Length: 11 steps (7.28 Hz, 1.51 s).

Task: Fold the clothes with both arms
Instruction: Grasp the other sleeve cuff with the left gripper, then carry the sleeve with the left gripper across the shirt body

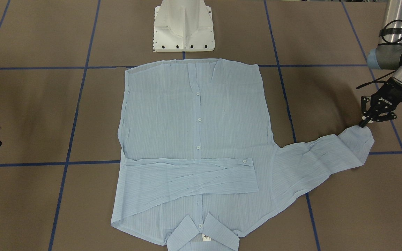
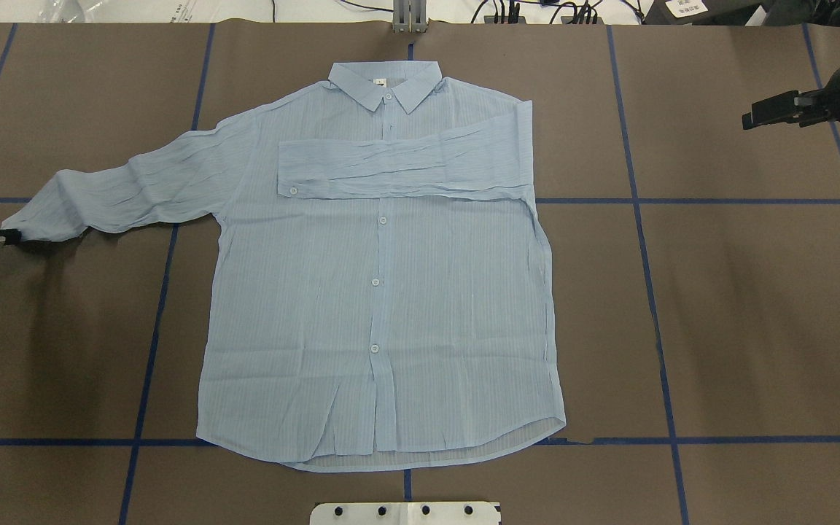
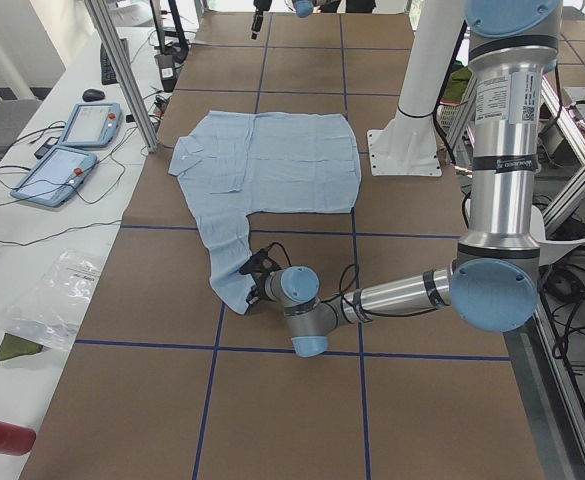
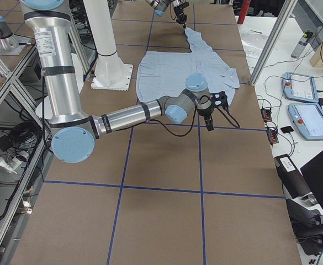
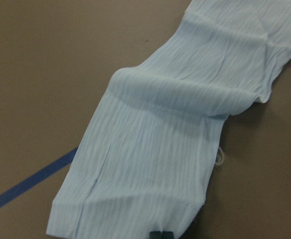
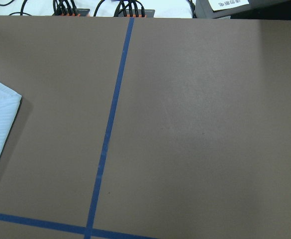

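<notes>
At far left, the left tool [image 1: 364, 122] is closed on the cuff [image 1: 359, 137] of the outstretched sleeve [image 2: 135, 193], low over the brown table [image 2: 719, 328]. At centre, the light-blue shirt [image 2: 383, 306] lies flat with its buttons up and its collar [image 2: 383, 82] away from the robot. Its other sleeve [image 2: 398, 171] is laid across the chest. At right, the right tool [image 2: 774, 115] hangs clear of the cloth; it is open. The sleeve folding appears half done. Next, the held cuff likely needs carrying inward across the chest without dragging the body.
</notes>
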Tool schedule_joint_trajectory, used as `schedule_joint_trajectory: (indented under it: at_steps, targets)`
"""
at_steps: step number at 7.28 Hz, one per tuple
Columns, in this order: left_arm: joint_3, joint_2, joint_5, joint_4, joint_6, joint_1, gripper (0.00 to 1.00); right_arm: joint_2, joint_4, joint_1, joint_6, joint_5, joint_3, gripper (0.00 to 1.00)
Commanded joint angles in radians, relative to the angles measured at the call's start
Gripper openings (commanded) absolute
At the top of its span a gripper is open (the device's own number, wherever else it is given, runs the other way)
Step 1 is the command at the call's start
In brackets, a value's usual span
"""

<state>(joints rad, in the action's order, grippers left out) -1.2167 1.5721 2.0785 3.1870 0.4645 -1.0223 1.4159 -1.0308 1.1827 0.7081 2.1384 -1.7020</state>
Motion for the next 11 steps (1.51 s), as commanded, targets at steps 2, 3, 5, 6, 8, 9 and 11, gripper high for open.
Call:
schedule_joint_trajectory:
  at_steps: [2,3,5,6,8,9,11]
  targets:
    - [-0.024,0.219,0.005,-0.105,0.208,-0.004,0.00,-0.002,0.000,-0.002,0.002,-0.002,0.002,1.00]
    - [-0.020,0.317,0.002,-0.180,0.276,0.002,0.00,-0.002,0.000,-0.002,0.002,-0.002,0.001,1.00]
    - [-0.012,0.483,-0.040,-0.289,0.443,0.127,0.00,-0.002,0.000,-0.002,0.002,-0.002,0.002,1.00]
    - [-0.014,0.562,-0.145,-0.358,0.518,0.208,0.00,0.000,-0.002,-0.002,0.002,-0.002,0.002,1.00]
    - [-0.020,0.728,-0.265,-0.538,0.630,0.312,0.00,0.000,-0.002,-0.002,0.002,-0.002,0.002,1.00]
    - [-0.017,0.809,-0.274,-0.627,0.679,0.327,0.00,0.000,0.000,-0.002,0.004,0.000,0.001,1.00]
    - [-0.012,0.850,-0.310,-0.650,0.681,0.364,0.00,0.000,0.000,-0.002,0.024,0.000,-0.001,1.00]
